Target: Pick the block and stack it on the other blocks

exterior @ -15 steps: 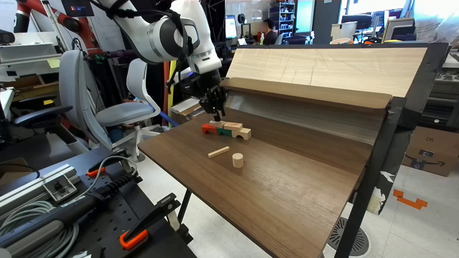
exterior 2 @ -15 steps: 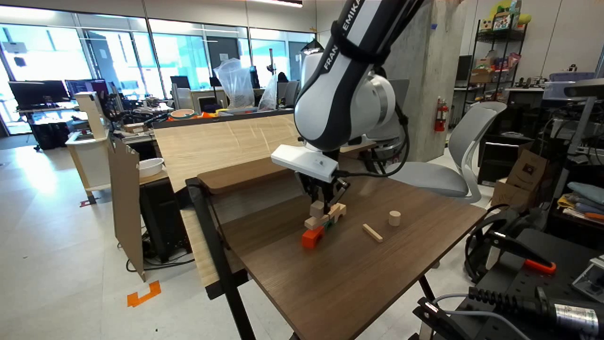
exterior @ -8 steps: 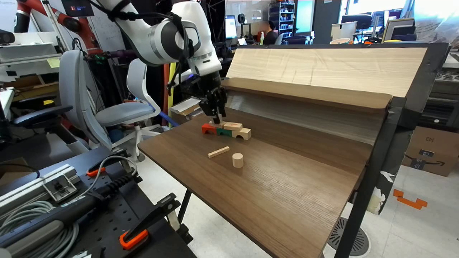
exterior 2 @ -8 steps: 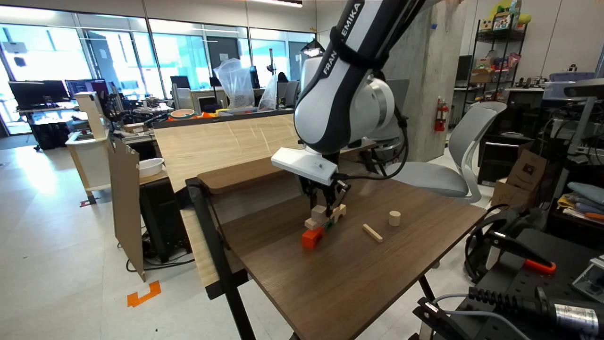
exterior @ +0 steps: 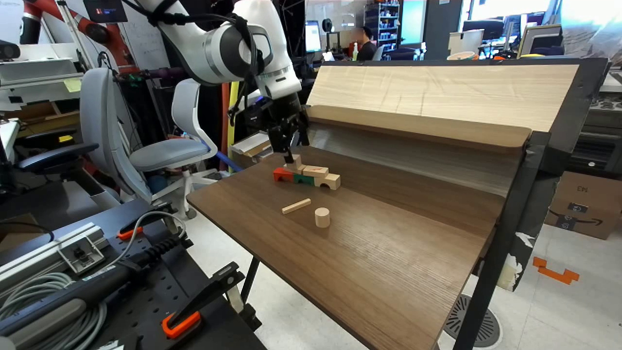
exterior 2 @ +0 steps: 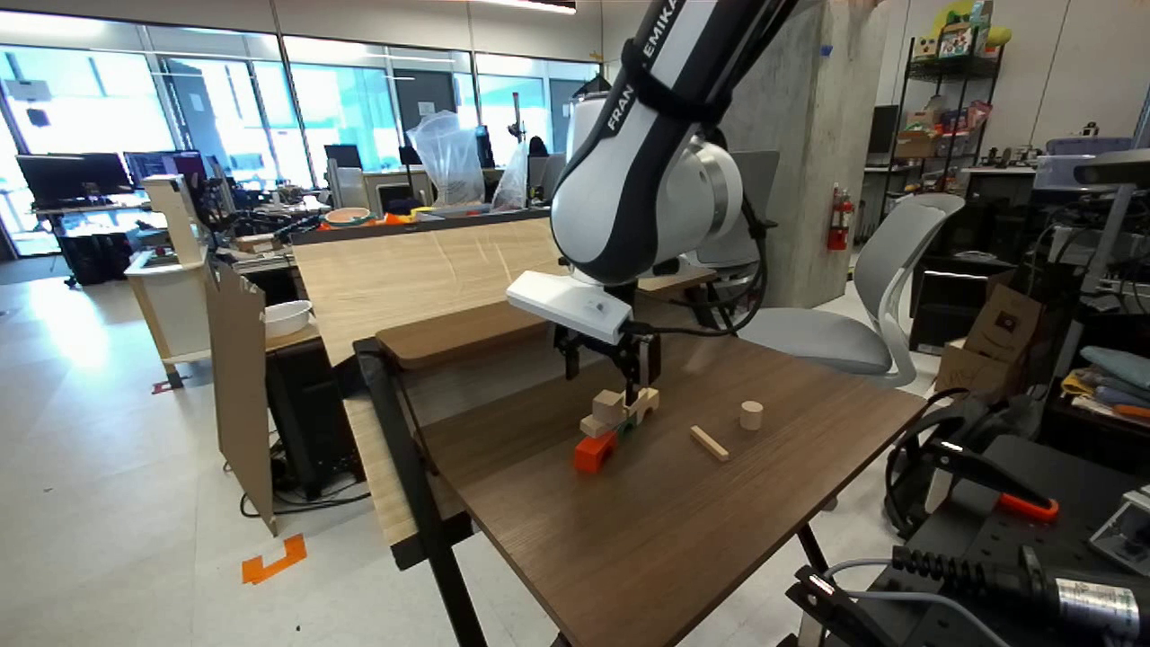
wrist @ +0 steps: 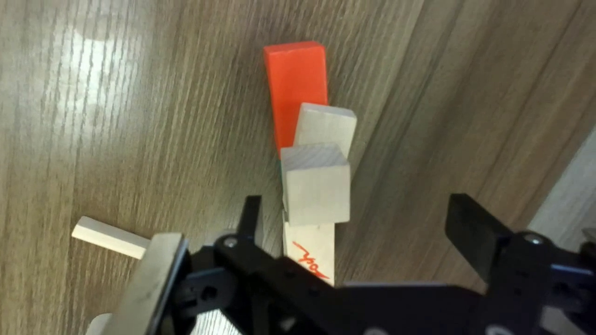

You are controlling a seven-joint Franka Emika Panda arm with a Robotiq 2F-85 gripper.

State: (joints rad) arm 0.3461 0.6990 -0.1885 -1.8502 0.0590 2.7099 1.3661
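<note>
- Atop the other blocks (wrist: 325, 125), we've got the block (wrist: 318, 195) resting, turned slightly off the one beneath.
- Plain pale-tan wood, roughly cubic, crisp edges; striped grain on a greyer side face, smooth top.
- Our gripper (wrist: 356, 210) has its fingers wide apart, one each side, both clear of it.

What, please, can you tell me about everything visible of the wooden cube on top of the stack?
The wooden cube is plain light tan, with flat faces, fairly crisp edges and grain lines showing on one side. It sits atop the stack, looking about level, on a pale wooden piece below it; whether it also touches the block with red marks I can't tell. The wrist view shows gaps between it and both sides of the open pincer, so it is not held.
</note>
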